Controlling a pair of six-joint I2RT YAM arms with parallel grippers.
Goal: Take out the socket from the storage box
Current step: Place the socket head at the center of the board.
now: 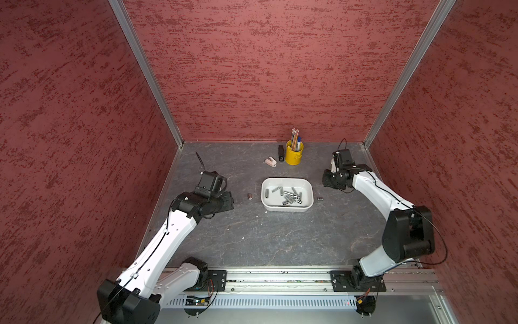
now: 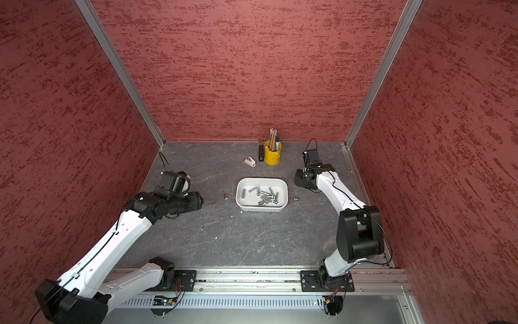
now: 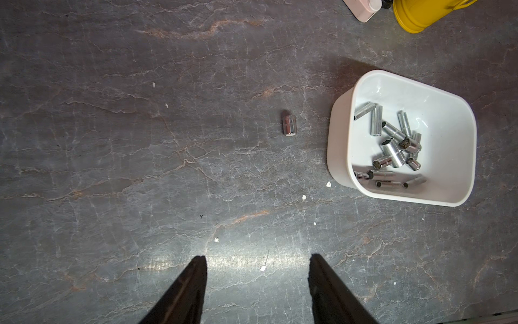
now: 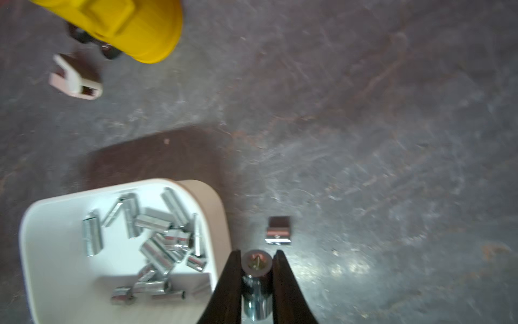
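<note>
Snugly between tips of right pincer (image 4: 258, 252), one socket (image 4: 256, 280).

Chrome socket (image 4: 257, 262) tight between the right fingers (image 4: 231, 283), over the table (image 4: 364, 140); second socket (image 4: 278, 230) loose near the storage box (image 4: 50, 266).

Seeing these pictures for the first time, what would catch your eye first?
The white storage box at mid-table, strewn with shiny sockets, draws the eye. Behind it stands a bright yellow pen cup, and the right gripper is shut on one socket beside the box.
</note>
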